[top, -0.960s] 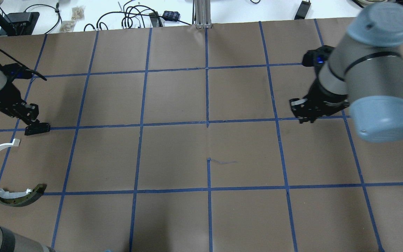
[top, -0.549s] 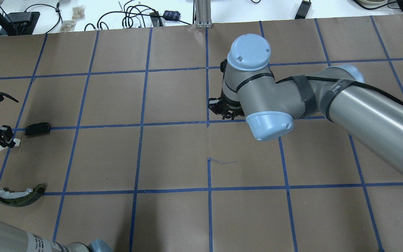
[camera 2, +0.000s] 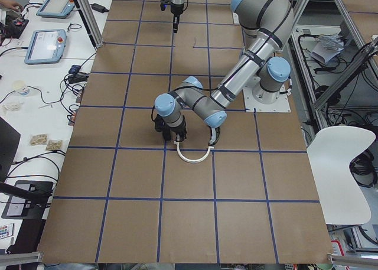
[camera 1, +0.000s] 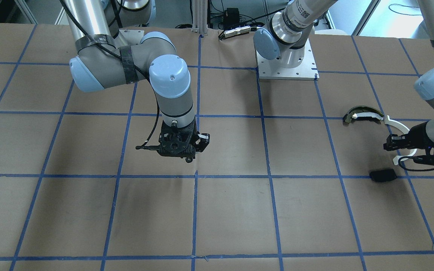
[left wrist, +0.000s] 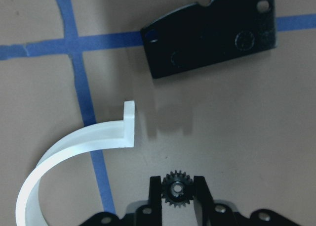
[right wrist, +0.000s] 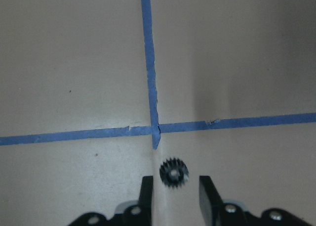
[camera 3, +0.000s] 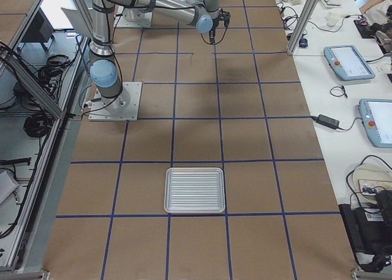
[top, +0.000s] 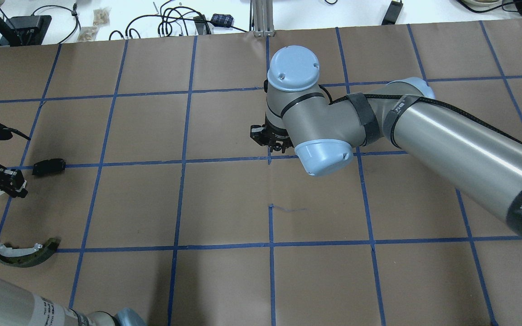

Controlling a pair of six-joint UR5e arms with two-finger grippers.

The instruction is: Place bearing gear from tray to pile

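My left gripper is shut on a small black bearing gear and hangs over the pile at the table's left end. Just ahead of it lie the thin white arc and the flat black plate. The olive-and-white curved piece lies beyond the arc's other end. My right gripper is open over the middle of the table. A second black gear sits between its fingers with a gap on each side, by a tape crossing. The tray lies far off at the right end.
The table is brown paper with a blue tape grid. The right arm's long grey link reaches across the right half. Cables and small boxes lie beyond the far edge. The arm bases stand at the robot's side.
The right arm has swung from the table's right side to the middle. The left gripper has moved from the black plate to the white arc's end.
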